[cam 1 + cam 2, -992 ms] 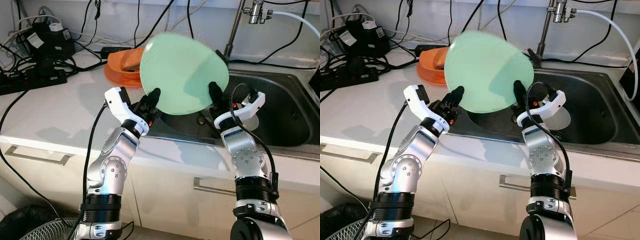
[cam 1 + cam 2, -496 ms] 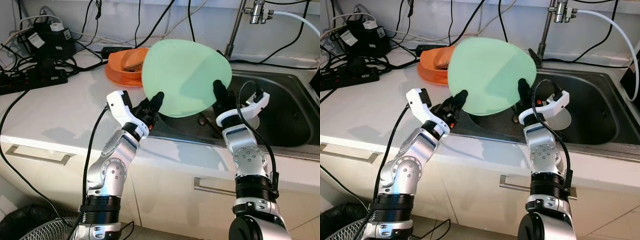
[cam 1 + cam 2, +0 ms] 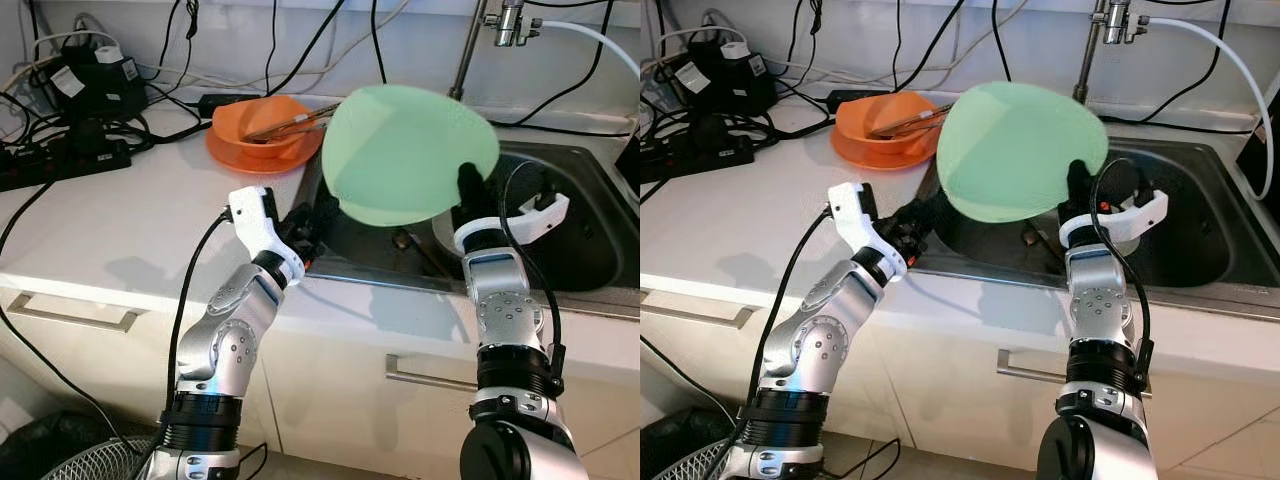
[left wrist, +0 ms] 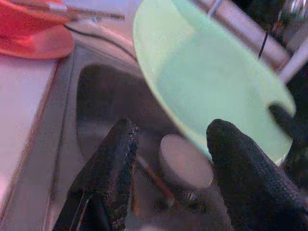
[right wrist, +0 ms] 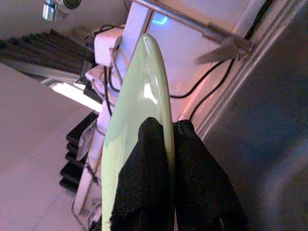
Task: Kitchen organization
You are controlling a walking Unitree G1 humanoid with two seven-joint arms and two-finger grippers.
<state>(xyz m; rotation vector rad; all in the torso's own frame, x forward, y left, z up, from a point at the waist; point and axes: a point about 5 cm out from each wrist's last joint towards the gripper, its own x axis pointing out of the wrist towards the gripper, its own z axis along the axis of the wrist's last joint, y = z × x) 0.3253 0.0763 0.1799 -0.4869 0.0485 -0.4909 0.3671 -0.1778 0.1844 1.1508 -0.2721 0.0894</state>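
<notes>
Now the green plate [image 3: 408, 155] was gripped by the right gripper [image 3: 468, 188] alone, its two black fingers [image 5: 159, 178] clenched on the plate's rim, one on each face. A second before, both grippers had carried it: the left gripper [image 3: 303, 228] had pressed against the plate's edge on the side toward the counter, and the right one had held the opposite edge. Since then the left gripper had let go. It sat low at the sink's [image 3: 590, 235] near corner beside the white counter [image 3: 130, 215], its fingers [image 4: 111, 163] spread apart with nothing between them, and a clear gap lay between them and the plate.

Compared with the earlier frames, the plate had travelled away from the counter and now hung tilted over the sink basin, well above its floor, with its face turned toward the robot. With the plate shifted, the orange bowl [image 3: 262, 130] on the counter just beside the sink was in plain sight, and a thin utensil [image 3: 296, 120] rested across it; earlier the plate had covered much of the bowl. Down in the sink, below the plate, a small round pale object [image 4: 185, 161] lay on the basin floor, too blurred to identify. The tap [image 3: 503, 22] stood behind the sink, and a tangle of black cables [image 3: 70, 120] lay on the counter far from the sink.
</notes>
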